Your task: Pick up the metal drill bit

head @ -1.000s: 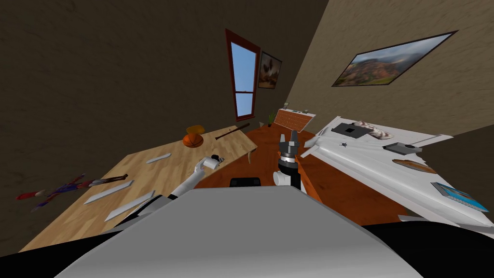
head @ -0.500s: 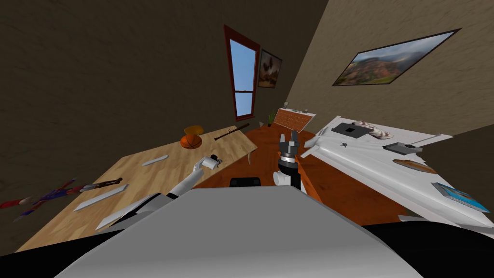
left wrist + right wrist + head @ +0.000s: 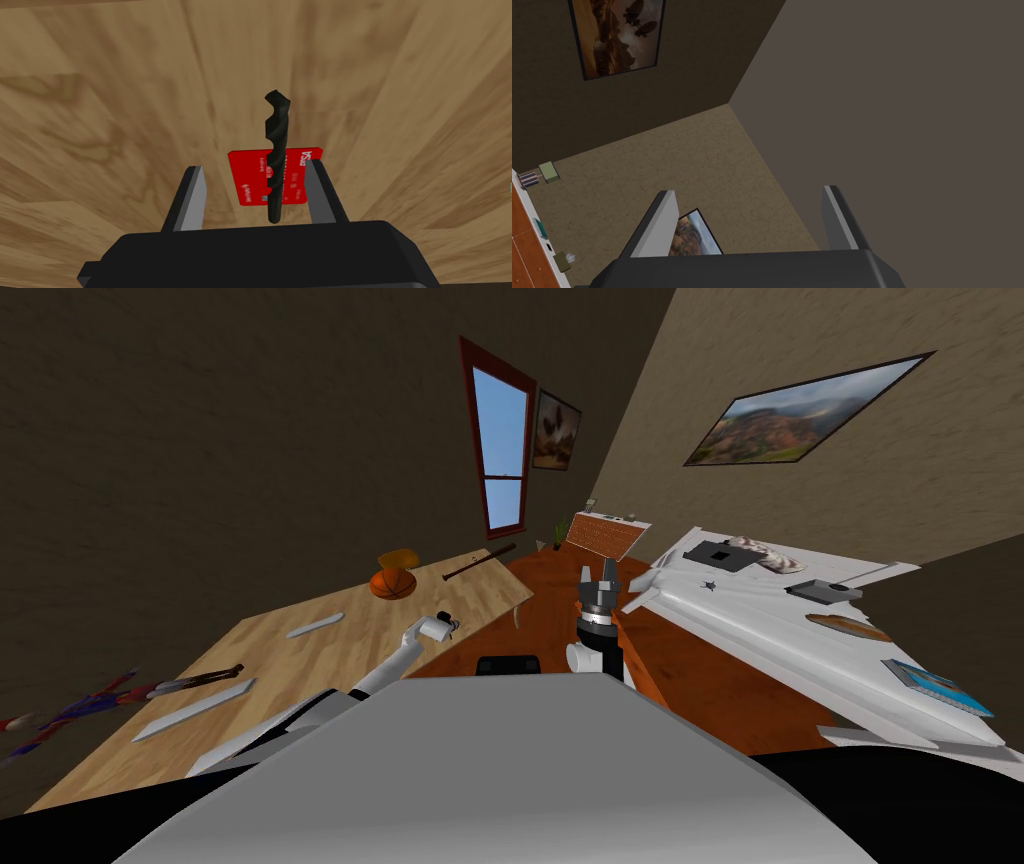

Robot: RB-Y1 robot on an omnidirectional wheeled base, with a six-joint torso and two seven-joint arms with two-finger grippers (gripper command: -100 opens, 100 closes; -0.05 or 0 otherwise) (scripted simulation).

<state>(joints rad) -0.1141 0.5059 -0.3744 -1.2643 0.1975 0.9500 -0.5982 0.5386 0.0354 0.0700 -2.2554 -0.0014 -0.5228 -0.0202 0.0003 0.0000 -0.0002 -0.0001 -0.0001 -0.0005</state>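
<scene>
Drill bit, dark and twisted, lies across a red card on the wooden table, between the left hand fingers, which stand wide and clear of it. Right hand is raised, fingers wide.

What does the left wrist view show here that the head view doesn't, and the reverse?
Left wrist view: a dark twisted drill bit lying across a red card, between the fingers of the open left gripper. Head view: an orange basketball, a white table and the raised right gripper. Both: the light wooden table under the left gripper.
</scene>
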